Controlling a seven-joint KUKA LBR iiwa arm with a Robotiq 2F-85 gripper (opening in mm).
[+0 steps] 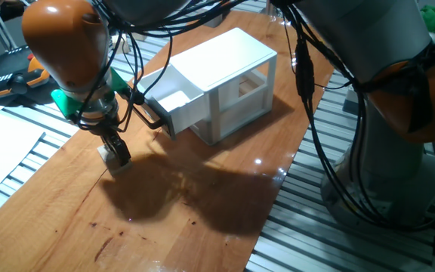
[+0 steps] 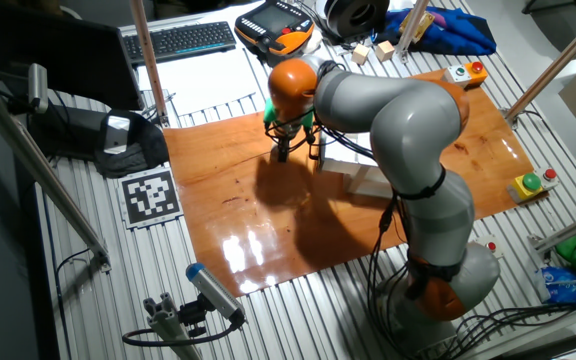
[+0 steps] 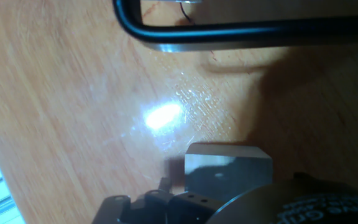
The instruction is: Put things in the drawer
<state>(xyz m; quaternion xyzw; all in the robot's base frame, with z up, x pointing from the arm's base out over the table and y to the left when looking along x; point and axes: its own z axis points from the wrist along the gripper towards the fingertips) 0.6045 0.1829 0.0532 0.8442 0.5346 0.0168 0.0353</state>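
Tool (image 1: 116, 156) hovers open over the small pale wooden cube (image 1: 112, 158) low on the bench (image 1: 202, 204), beside the pulled-out white upper drawer (image 1: 174, 102), evidently ready to lift it in.

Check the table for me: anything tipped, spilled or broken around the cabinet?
Nothing stands out. The cabinet sits upright with its upper drawer pulled open, and the claw is down at the small cube on the wooden tabletop. No spills or damage visible.
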